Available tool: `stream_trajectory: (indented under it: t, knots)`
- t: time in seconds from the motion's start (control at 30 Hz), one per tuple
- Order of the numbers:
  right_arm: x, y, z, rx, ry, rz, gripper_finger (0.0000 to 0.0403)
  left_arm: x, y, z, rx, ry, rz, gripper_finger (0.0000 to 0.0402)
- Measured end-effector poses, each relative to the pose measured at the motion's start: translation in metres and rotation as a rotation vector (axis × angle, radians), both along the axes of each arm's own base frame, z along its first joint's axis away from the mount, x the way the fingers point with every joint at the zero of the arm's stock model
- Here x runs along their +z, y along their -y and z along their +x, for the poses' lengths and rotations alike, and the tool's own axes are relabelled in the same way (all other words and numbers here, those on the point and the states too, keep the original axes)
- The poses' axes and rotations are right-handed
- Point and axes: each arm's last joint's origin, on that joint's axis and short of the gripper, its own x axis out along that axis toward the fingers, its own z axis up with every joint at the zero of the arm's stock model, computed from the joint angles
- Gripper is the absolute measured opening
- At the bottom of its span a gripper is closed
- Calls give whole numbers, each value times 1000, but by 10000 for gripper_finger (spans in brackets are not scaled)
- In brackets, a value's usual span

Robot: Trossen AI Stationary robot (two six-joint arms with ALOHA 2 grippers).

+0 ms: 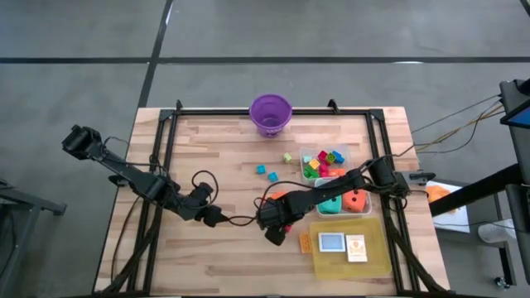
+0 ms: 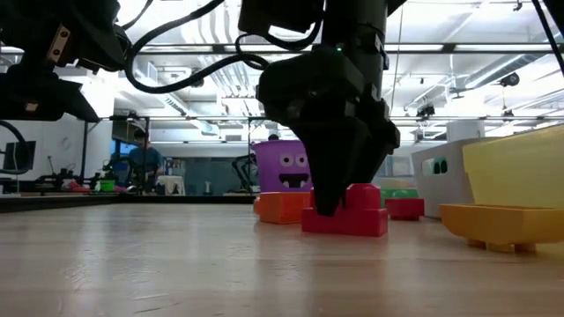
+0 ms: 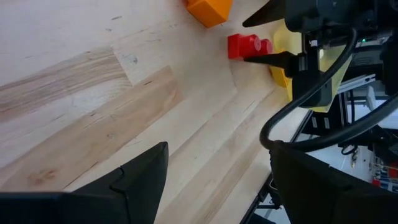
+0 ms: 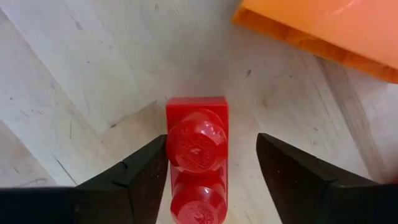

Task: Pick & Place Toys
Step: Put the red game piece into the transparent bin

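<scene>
A red two-stud brick (image 4: 198,155) lies flat on the wooden table, right of centre; it also shows in the low view (image 2: 352,216) and in the left wrist view (image 3: 247,46). My right gripper (image 4: 211,168) points straight down over it, open, with one finger on each long side of the brick. Just beyond the brick an orange wedge (image 4: 323,25) rests on the table. My left gripper (image 1: 217,217) hovers open above bare wood near the table's middle, with nothing between its fingers (image 3: 137,180). My right gripper comes at the red brick from above, its fingers across the brick's long sides. One fingertip (image 4: 146,171) stands right against the brick's side (image 4: 169,149); I cannot tell whether it touches. The other fingertip stands clear, with bare wood between. The brick lies flat on the table.
A purple bucket (image 1: 271,113) stands at the far edge. Clear tubs (image 1: 325,161) with bright blocks and dice (image 1: 344,201) sit on the right. A yellow tray (image 1: 373,257) with cards lies near the right front. Small loose blocks (image 1: 265,171) lie mid-table. Left and front are bare wood.
</scene>
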Motion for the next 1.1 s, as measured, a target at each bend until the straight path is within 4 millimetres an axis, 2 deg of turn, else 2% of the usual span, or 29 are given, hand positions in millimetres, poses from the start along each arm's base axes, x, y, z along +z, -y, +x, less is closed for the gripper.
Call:
stream_trajectory:
  t: [0.73,1.1]
  knots:
    - [-9,-3,-5,12,-18,44,128,-1,0,-1,1,-9,5,272]
    - [-3,-7,-4,25,-10,44,127,-1,-1,-1,2,-11,5,272]
